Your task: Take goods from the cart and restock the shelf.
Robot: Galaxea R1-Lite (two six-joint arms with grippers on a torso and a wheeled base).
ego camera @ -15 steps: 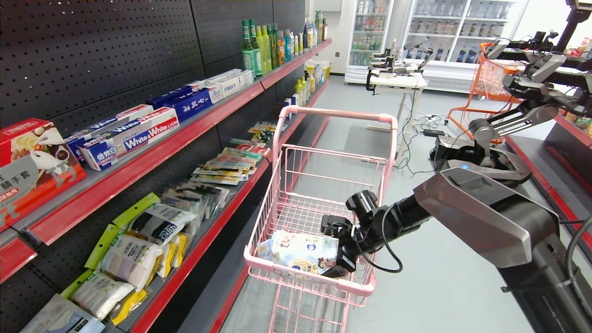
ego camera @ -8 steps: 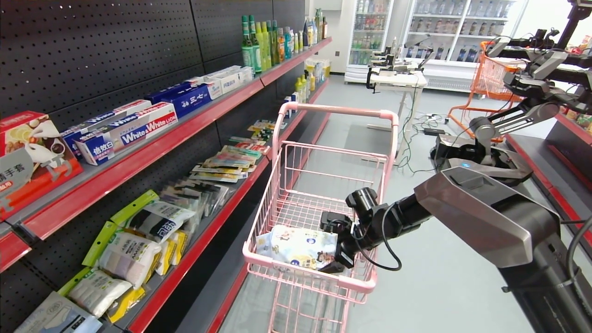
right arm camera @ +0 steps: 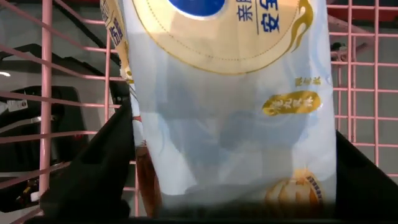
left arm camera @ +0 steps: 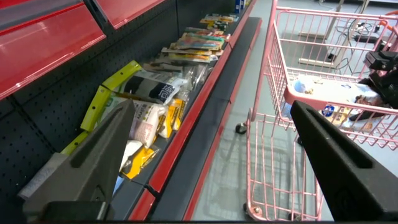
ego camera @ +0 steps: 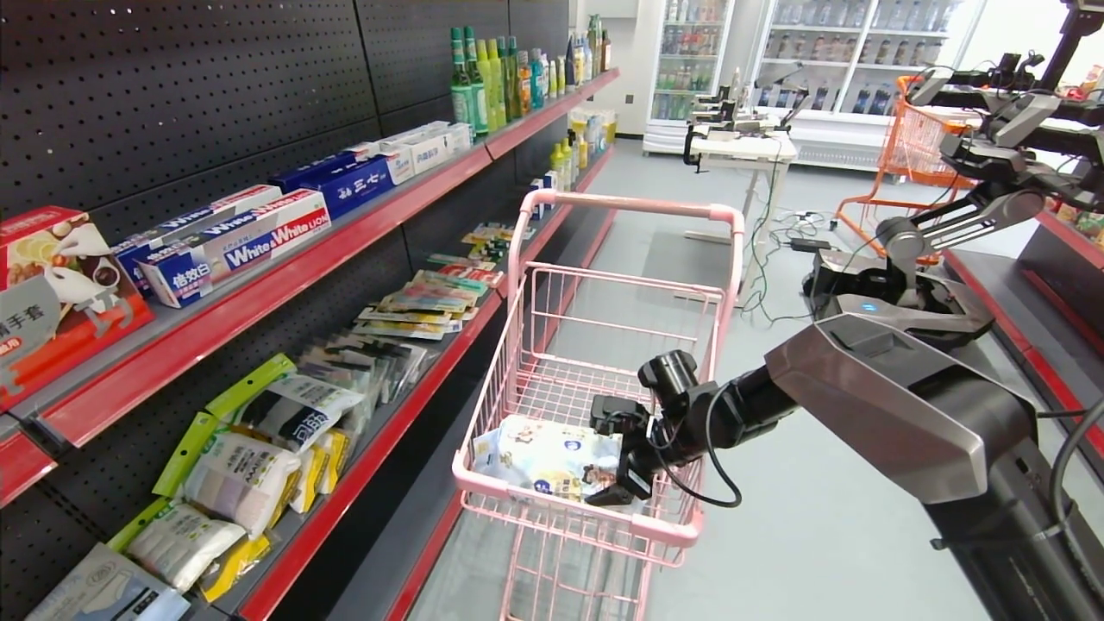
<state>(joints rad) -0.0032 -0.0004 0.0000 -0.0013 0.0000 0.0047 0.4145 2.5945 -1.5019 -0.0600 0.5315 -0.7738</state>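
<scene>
A pink cart (ego camera: 623, 207) stands in the aisle beside the red-edged shelf (ego camera: 362, 470). In its basket a white and blue soft pack (ego camera: 539, 448) is tilted, its near end between the fingers of my right gripper (ego camera: 614, 455). In the right wrist view the pack (right arm camera: 224, 50) spans the whole gap of the right gripper (right arm camera: 233, 127), and both dark fingers (right arm camera: 102, 168) press its sides. My left gripper (left arm camera: 211, 158) hangs open and empty over the floor between shelf and cart (left arm camera: 278, 93); the pack (left arm camera: 323, 102) shows in the basket beyond.
The lower shelf holds bagged goods (ego camera: 246, 479) and flat packets (ego camera: 414, 315). Toothpaste boxes (ego camera: 233, 246) and bottles (ego camera: 483, 78) fill the upper shelf. Farther back stand a white table (ego camera: 742, 151), an orange cart (ego camera: 914, 147), floor cables (ego camera: 798, 237) and another robot arm (ego camera: 957, 220).
The head view shifted slightly at first. My right gripper and the pack in it have moved a little to the left and up inside the basket.
</scene>
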